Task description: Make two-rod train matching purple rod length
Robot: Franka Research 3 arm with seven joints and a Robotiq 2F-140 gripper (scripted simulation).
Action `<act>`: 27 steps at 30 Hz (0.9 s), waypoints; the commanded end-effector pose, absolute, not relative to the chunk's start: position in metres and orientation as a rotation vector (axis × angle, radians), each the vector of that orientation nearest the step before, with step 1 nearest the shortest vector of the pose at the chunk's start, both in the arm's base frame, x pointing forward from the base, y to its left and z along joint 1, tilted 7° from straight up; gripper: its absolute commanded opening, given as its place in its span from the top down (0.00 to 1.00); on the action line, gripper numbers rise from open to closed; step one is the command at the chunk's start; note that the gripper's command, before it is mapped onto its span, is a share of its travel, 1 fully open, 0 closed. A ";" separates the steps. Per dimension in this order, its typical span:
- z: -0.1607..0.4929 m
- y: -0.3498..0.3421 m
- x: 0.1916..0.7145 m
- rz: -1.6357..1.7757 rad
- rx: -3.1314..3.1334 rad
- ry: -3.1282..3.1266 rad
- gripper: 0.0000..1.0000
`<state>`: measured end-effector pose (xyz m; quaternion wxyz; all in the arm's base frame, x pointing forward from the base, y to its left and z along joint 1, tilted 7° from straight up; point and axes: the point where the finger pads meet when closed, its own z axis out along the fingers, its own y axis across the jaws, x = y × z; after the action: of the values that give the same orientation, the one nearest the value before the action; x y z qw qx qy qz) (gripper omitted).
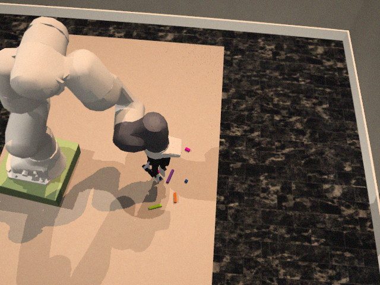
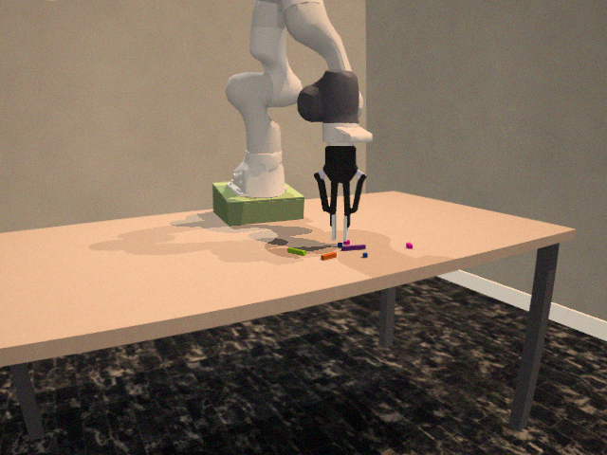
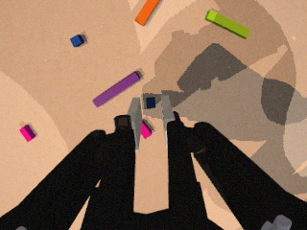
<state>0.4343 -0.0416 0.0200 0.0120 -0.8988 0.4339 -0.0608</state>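
One blue rod (image 1: 160,178) (image 2: 340,245) (image 3: 151,103) looks like the pick here, sitting on the surface below the fingers (image 1: 156,179) (image 2: 334,227), which are slightly apart with nothing pinched. I'd center on it, go straight down, then squeeze gently, cause it's tiny and could twist or squirt out. Watch the near magenta rod (image 1: 158,171) (image 2: 347,242) (image 3: 146,129) right beside it; don't spread wide. The purple rod (image 1: 170,176) (image 2: 354,247) (image 3: 117,89) is next out, so lift clear before going sideways. Farther off, the lime rod (image 1: 155,206) (image 2: 296,251) (image 3: 228,24) lies flat, and blue plus lime makes purple's length, so I'd match its angle when placing.
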 end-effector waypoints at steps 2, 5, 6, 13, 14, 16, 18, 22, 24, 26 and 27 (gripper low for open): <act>0.020 -0.043 0.436 -0.194 -2.803 1.351 0.85; 0.020 -0.043 0.436 -0.194 -2.803 1.351 0.85; 0.020 -0.043 0.436 -0.194 -2.803 1.351 0.85; 0.021 -0.044 0.437 -0.194 -2.803 1.351 0.85; 0.021 -0.044 0.438 -0.194 -2.803 1.351 0.85; 0.021 -0.045 0.438 -0.194 -2.803 1.351 0.85; 0.021 -0.045 0.438 -0.194 -2.803 1.351 0.85; 0.021 -0.045 0.438 -0.194 -2.803 1.351 0.85; 0.021 -0.045 0.438 -0.194 -2.803 1.351 0.85; 0.021 -0.045 0.438 -0.194 -2.803 1.351 0.85; 0.021 -0.045 0.438 -0.194 -2.803 1.351 0.85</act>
<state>0.4368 -0.0432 0.0206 0.0122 -0.8986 0.4343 -0.0620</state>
